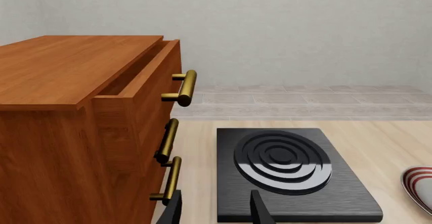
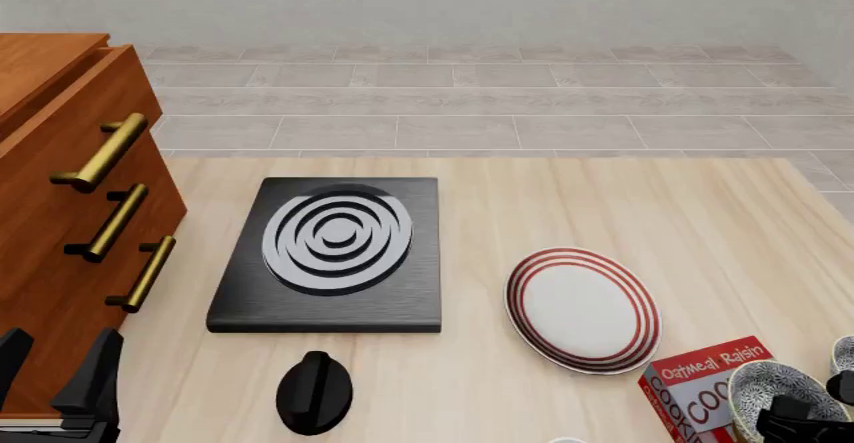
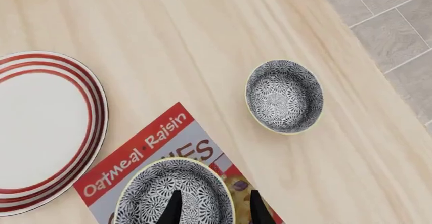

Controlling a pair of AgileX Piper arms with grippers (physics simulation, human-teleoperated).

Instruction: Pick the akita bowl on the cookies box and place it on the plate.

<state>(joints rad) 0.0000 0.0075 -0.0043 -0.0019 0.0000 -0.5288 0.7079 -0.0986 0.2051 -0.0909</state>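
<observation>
The akita bowl [image 3: 162,183] sits on the red cookies box [image 3: 135,153], dark outside and speckled inside. In the front view the bowl [image 2: 771,383] and box [image 2: 694,385] lie at the near right corner of the table. My right gripper [image 3: 216,211] is open just above the bowl, one finger over its inside and the other beyond its rim. The red-ringed white plate [image 2: 582,310] lies flat just left of the box and shows again in the right wrist view [image 3: 40,128]. My left gripper [image 1: 216,214] hangs open and empty at the near left [image 2: 60,373].
A second speckled bowl [image 3: 284,96] stands on the table beyond the box, near the right edge. A black slab with white rings [image 2: 327,253] lies left of the plate, a black knob [image 2: 315,391] in front of it. A wooden drawer cabinet [image 2: 67,193] fills the left side.
</observation>
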